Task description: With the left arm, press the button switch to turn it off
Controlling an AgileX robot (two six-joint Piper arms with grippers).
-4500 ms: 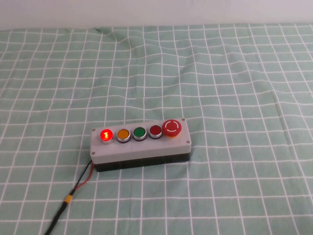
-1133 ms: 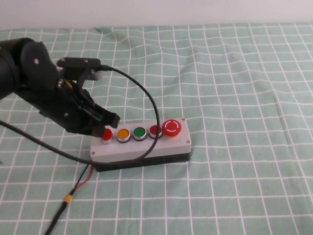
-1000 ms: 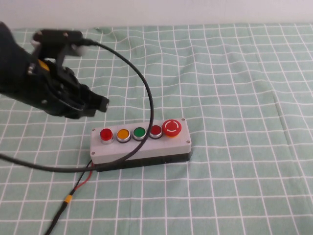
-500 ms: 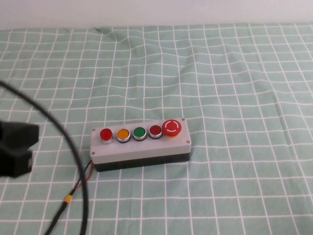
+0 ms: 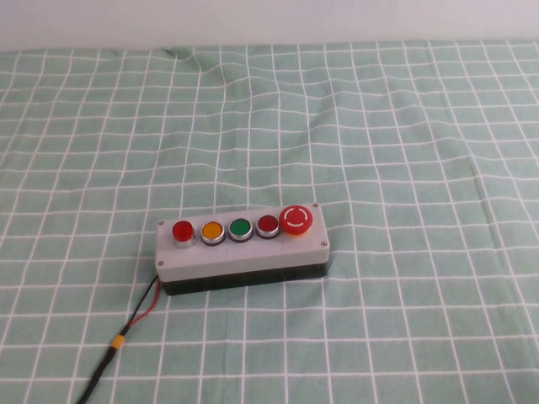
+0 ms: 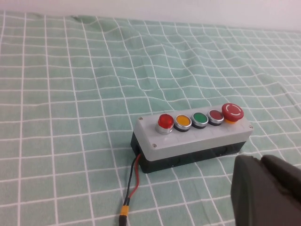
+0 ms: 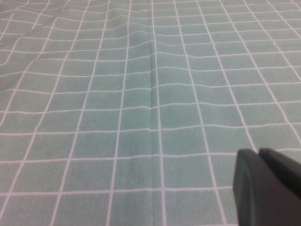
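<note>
The grey five-button box (image 5: 244,257) lies on the green checked cloth. Its button switch (image 5: 182,231), the small bright-red one at the box's left end, is unlit. It also shows in the left wrist view (image 6: 164,121), dark. Neither arm shows in the high view. My left gripper (image 6: 261,165) is shut and empty, drawn back well clear of the box on its near side. My right gripper (image 7: 258,155) is shut and empty over bare cloth, away from the box.
On the box, to the right of the switch, sit an orange button (image 5: 211,230), a green button (image 5: 240,227), a darker red button (image 5: 267,224) and a large red mushroom button (image 5: 296,220). A red and black cable (image 5: 126,332) runs from the box's left end toward the near edge.
The button switch glowed 4.5 s ago and is now unlit. The left arm, left of the box 1.1 s ago, has pulled back left and out of the high view.
</note>
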